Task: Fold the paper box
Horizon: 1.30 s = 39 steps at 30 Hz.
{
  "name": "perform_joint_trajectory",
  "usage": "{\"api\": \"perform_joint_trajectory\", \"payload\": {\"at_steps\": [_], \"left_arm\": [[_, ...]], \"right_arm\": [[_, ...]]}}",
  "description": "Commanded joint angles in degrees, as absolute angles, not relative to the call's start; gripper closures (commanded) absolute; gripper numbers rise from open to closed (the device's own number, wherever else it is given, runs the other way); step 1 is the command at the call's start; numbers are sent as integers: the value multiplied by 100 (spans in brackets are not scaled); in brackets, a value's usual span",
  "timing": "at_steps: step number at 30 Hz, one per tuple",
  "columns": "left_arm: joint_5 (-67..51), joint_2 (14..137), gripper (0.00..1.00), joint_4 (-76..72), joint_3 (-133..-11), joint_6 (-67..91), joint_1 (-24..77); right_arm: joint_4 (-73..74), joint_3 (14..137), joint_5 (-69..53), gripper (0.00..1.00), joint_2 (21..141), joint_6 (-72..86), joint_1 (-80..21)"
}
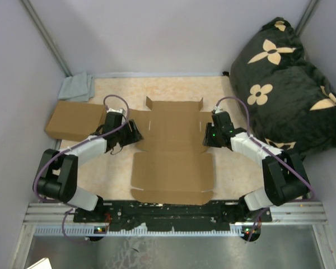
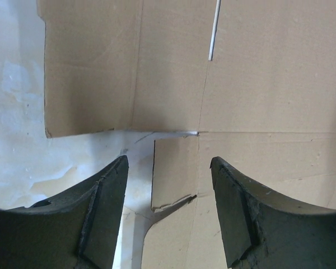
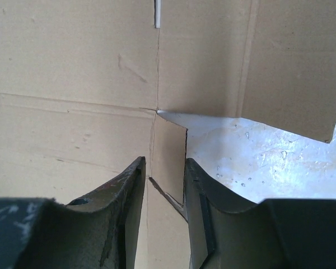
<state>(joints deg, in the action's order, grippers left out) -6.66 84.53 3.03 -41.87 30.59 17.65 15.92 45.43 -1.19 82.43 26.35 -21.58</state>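
The paper box (image 1: 173, 151) lies as a flat brown die-cut sheet in the middle of the table. My left gripper (image 1: 135, 131) hovers over its left edge, open wide. In the left wrist view the left gripper (image 2: 168, 159) straddles a small side tab (image 2: 175, 168) with clear room on both sides. My right gripper (image 1: 207, 136) is at the sheet's right edge. In the right wrist view the right gripper (image 3: 164, 159) has its jaws drawn narrow around the matching small tab (image 3: 171, 145), which fills the gap between the fingers. The tab still lies almost flat.
A ready-made brown cardboard box (image 1: 73, 120) sits at the left, just behind my left arm. A grey cloth (image 1: 77, 87) lies in the far left corner. A black cushion with cream flowers (image 1: 285, 84) fills the right side. The beige tabletop (image 1: 235, 165) surrounds the sheet.
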Motion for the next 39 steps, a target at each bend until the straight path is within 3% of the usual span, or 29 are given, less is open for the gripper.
{"api": "perform_joint_trajectory", "payload": {"at_steps": [1,10,20,39], "left_arm": [[-825,8698,32,345,-4468,2960,1757],[-1678,8785,43,282,-4553,2993,1775],[-1928,8390,44,97,-4582,3249,2166],[-1830,10019,45,-405,-4705,3517,2733]], "right_arm": [[1519,4820,-51,65,8118,2549,-2171],[1611,4932,-176,65,8109,2488,-2171],[1653,5261,-493,62,8166,2481,-2240],[1353,5772,-536,57,10175,2609,-3048]]}}
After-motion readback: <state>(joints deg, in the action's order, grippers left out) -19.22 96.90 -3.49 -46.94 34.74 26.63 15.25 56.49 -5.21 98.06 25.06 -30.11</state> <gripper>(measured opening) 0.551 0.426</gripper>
